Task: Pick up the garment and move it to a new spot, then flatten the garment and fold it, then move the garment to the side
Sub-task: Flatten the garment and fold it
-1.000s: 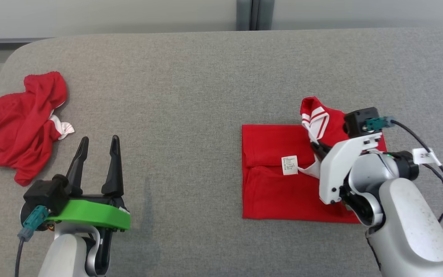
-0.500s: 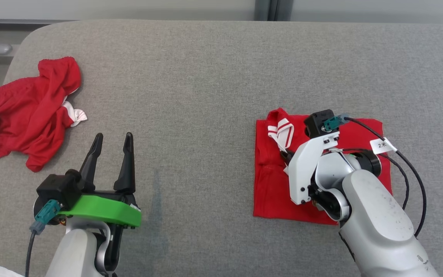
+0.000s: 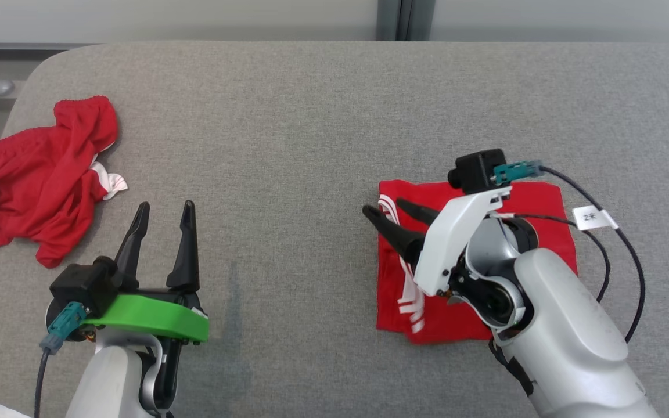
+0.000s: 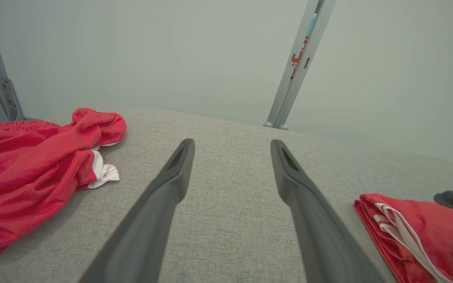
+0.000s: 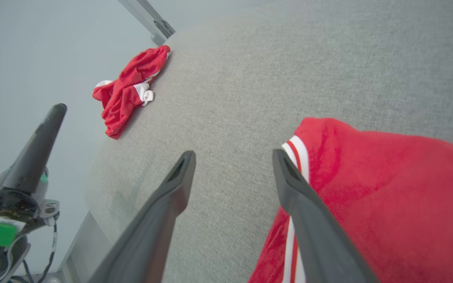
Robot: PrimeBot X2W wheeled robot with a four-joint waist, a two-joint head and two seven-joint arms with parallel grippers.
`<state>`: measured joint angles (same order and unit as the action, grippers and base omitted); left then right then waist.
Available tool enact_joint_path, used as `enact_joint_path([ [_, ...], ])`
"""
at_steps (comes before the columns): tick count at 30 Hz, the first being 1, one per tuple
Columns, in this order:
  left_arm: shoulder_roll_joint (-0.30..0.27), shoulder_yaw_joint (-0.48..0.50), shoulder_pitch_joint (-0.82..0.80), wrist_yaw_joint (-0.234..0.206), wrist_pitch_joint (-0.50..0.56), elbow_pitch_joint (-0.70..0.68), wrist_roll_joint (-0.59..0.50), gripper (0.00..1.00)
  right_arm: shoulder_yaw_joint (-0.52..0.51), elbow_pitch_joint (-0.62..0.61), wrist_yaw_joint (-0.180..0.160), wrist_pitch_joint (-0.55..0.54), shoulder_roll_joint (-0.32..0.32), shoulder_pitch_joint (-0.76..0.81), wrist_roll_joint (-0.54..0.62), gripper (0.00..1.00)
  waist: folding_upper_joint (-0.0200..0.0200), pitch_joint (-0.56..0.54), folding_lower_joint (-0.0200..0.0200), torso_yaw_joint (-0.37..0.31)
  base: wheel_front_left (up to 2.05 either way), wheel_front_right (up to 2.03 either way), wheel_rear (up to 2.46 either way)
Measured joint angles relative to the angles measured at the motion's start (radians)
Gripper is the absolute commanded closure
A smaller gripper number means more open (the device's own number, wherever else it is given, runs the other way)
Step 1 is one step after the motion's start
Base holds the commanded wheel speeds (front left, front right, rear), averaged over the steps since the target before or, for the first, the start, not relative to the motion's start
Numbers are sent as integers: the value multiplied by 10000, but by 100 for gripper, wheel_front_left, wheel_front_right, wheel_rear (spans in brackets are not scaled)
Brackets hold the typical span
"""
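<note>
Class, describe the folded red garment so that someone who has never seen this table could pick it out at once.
Start at the grey table. On its right half, under the right gripper, lies the folded garment, red with white stripes along its left edge. Unlike the crumpled garment heaped at the table's far left, it is a flat, neat rectangle.

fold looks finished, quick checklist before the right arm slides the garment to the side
1. Right gripper holding nothing: ok, jaws apart at the fold's striped edge.
2. Folded red garment compact and flat: ok, a neat rectangle.
3. Left gripper out of the way: ok, open over bare grey table.
4. Crumpled red garment apart from the folded one: ok, at the table's left end.
5. Right gripper touching the cloth: cannot tell.
</note>
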<state>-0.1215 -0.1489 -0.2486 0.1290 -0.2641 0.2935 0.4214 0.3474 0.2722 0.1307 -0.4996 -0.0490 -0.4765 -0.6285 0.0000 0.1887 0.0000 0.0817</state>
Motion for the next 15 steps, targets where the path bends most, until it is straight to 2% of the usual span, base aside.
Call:
enact_joint_path([
  [2, -2, 0, 7, 0, 2, 10, -4, 0, -213, -625, 0, 458, 4, 2, -437, 0, 0, -86, 0, -33, 0, 0, 0],
  [4, -4, -12, 22, 0, 0, 15, -15, 0, -616, -1126, 0, 922, 6, 7, -376, 0, 0, -178, 0, -59, 0, 0, 0],
  [9, -8, -46, 125, 0, 0, 29, -19, 0, -2265, -1958, 0, 1956, -458, 642, 1367, 0, 0, -449, 0, -112, 0, 0, 0],
  [15, -38, -144, 232, 0, 0, 38, -59, 0, -4148, -2385, 0, 3009, -562, 1933, 3432, 0, 0, -719, 0, -189, 0, 0, 0],
])
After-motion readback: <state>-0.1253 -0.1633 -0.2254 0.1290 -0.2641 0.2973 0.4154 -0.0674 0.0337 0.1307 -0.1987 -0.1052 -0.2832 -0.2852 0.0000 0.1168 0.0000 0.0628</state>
